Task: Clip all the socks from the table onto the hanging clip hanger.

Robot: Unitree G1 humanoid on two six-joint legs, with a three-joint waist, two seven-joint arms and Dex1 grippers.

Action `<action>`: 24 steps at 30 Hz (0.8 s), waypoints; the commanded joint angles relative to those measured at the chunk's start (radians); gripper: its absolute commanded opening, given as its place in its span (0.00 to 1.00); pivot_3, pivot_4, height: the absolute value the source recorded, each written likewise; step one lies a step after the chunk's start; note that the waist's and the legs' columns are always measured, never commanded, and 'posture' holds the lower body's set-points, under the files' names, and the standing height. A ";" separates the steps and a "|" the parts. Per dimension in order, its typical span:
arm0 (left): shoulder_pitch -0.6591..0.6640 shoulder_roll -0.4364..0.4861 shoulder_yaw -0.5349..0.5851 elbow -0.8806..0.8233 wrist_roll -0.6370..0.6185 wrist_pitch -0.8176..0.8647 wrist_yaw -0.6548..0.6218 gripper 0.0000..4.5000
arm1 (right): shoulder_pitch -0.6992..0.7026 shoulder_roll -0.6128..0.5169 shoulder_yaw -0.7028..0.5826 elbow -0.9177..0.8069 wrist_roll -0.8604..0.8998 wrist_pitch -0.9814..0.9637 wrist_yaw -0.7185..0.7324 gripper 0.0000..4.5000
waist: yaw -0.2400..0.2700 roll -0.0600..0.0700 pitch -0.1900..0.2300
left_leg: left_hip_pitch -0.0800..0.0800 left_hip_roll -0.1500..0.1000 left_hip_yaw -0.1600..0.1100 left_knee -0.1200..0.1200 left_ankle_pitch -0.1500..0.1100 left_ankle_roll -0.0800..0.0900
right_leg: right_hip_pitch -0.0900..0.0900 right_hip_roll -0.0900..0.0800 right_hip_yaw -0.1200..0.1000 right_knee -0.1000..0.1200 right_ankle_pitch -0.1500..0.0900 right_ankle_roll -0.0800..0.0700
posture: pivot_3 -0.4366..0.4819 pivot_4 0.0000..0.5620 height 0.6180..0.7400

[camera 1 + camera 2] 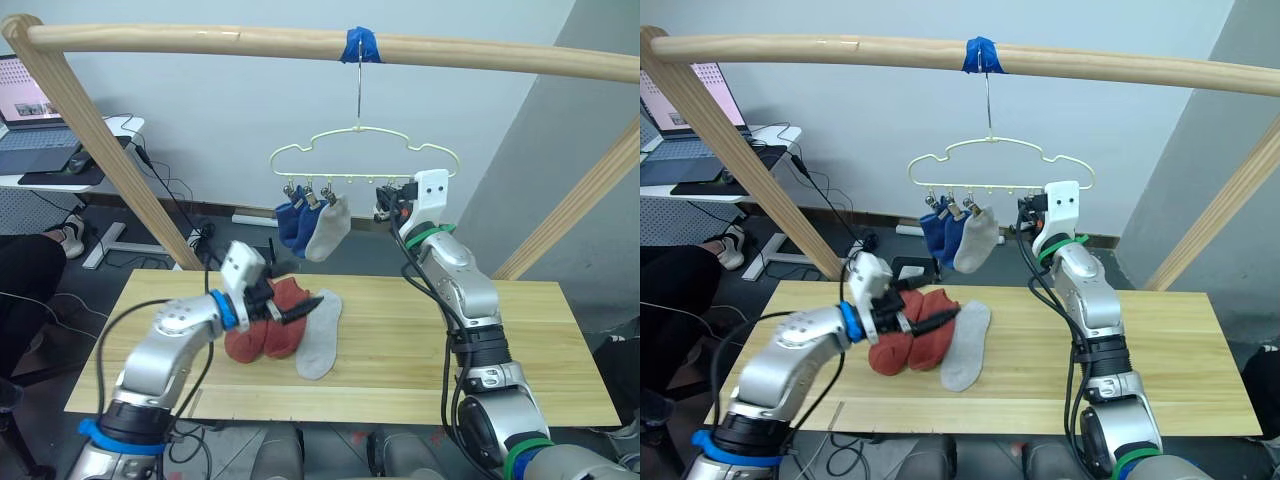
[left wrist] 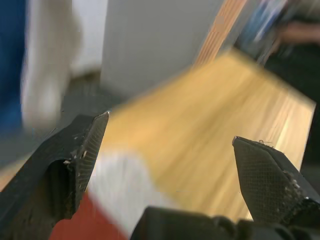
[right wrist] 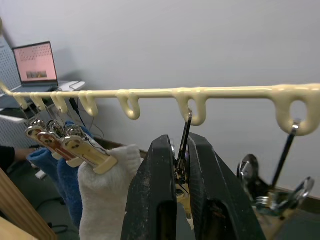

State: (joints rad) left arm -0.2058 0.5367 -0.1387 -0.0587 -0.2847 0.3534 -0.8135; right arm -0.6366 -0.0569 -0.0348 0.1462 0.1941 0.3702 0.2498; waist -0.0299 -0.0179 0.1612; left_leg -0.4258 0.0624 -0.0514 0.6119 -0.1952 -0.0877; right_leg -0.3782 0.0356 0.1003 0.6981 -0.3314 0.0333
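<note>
Wide wooden desk (image 1: 520, 340), bare toward its right edge. Above its far edge, clip hanger (image 1: 362, 140) hooked on a taped wooden pole (image 1: 200, 40), with two blue socks (image 1: 293, 222) and one grey sock (image 1: 330, 228) clipped. Near the desk's middle, two rust-red socks (image 1: 268, 325) beside another grey sock (image 1: 320, 335). Left pincer (image 1: 300, 308) over these, fingers apart. Right pincer (image 3: 181, 165) clamped on an empty metal clip (image 3: 183, 150) on the hanger.

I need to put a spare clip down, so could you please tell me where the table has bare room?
The table is bare to the right of the grey sock, out to its right edge. It is also bare along the front edge. The crowded part is left of centre, where the rust-red socks lie under the open left pincer.
</note>
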 commanded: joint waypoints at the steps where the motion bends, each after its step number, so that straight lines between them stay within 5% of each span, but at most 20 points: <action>1: -0.084 -0.061 -0.060 0.144 0.115 -0.075 0.064 1.00 | -0.003 -0.015 0.000 -0.076 0.023 0.018 0.020 0.00 | 0.001 0.000 0.000 | 0.000 0.000 0.000 0.000 0.000 0.000 | 0.000 0.000 0.000 0.000 0.000 0.000 | 0.51 0.25 1.00; 9: -0.267 -0.204 -0.134 0.544 0.238 -0.157 0.074 1.00 | 0.019 -0.024 0.006 -0.132 0.023 0.057 0.003 0.00 | -0.006 0.000 0.000 | -0.001 0.000 0.001 0.000 0.000 0.000 | -0.001 0.000 0.001 0.000 0.000 0.000 | 0.45 0.25 1.00; 19: -0.353 -0.227 -0.178 0.799 0.361 -0.234 0.067 1.00 | 0.049 -0.033 -0.003 -0.199 0.024 0.088 -0.036 0.00 | -0.031 0.000 0.000 | -0.003 0.000 0.000 0.001 0.000 0.000 | -0.002 0.000 0.000 0.001 0.000 0.000 | 0.40 0.22 1.00; 24: -0.366 -0.239 -0.186 0.844 0.388 -0.295 0.061 0.69 | 0.055 -0.038 -0.001 -0.205 0.026 0.092 -0.039 0.00 | -0.033 0.000 -0.001 | -0.003 0.000 0.000 0.001 0.000 0.000 | -0.002 0.000 0.000 0.001 0.000 0.000 | 0.40 0.21 1.00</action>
State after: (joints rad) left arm -0.5643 0.3038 -0.3155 0.7740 0.0880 0.0851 -0.7444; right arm -0.5705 -0.0875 -0.0218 -0.0057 0.2115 0.4665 0.2152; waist -0.0628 -0.0177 0.1603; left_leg -0.4286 0.0619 -0.0512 0.6128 -0.1948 -0.0876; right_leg -0.3800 0.0360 0.1003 0.6995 -0.3314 0.0333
